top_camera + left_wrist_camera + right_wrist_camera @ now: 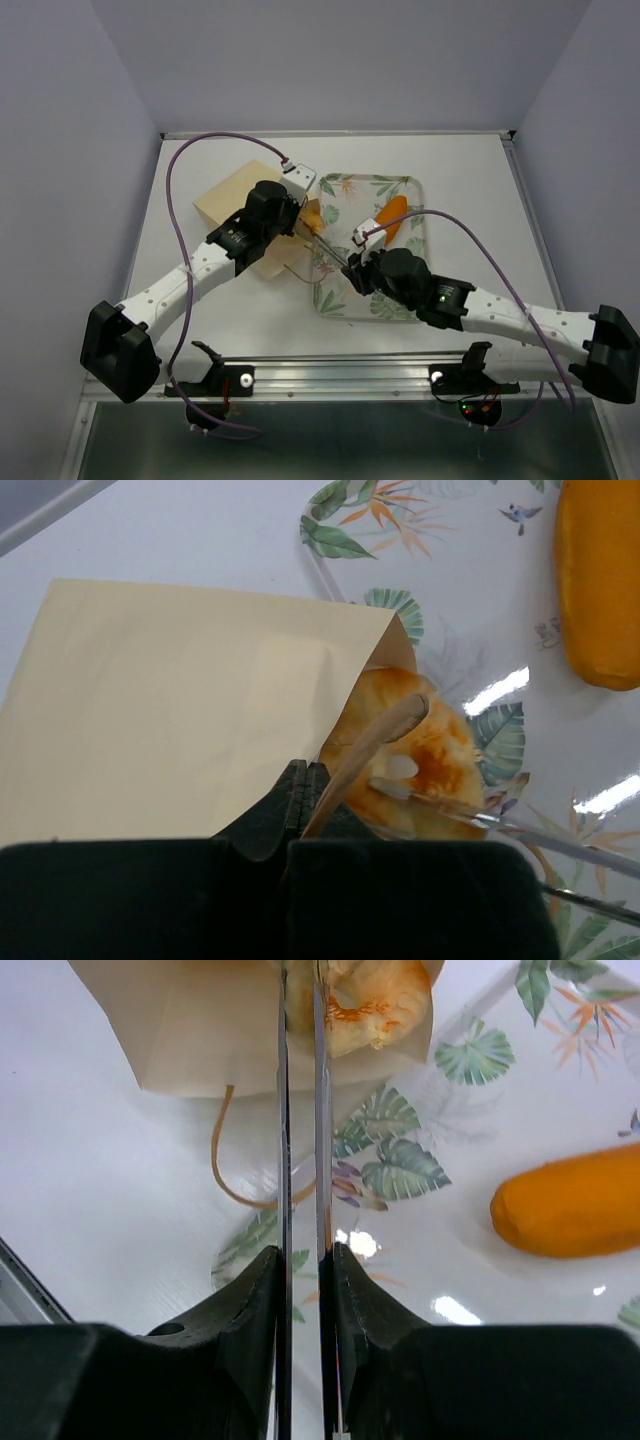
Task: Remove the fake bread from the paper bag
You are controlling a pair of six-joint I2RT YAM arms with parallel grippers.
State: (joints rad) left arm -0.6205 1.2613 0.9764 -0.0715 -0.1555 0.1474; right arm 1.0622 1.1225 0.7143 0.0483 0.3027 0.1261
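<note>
at the paper bag (pixel 180 710) mouth, a ring bun (pixel 430 745).

The white table (pixel 470 160) carries the paper bag (pixel 225 205) and a leaf-patterned tray (pixel 395 300).

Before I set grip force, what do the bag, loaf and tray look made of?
The bag looks like matte tan paper, by its crisp folded edges. The loaf is likely plastic or foam: smooth orange, slight sheen. The tray seems hard glossy plastic: bright reflections over printed leaves.
</note>
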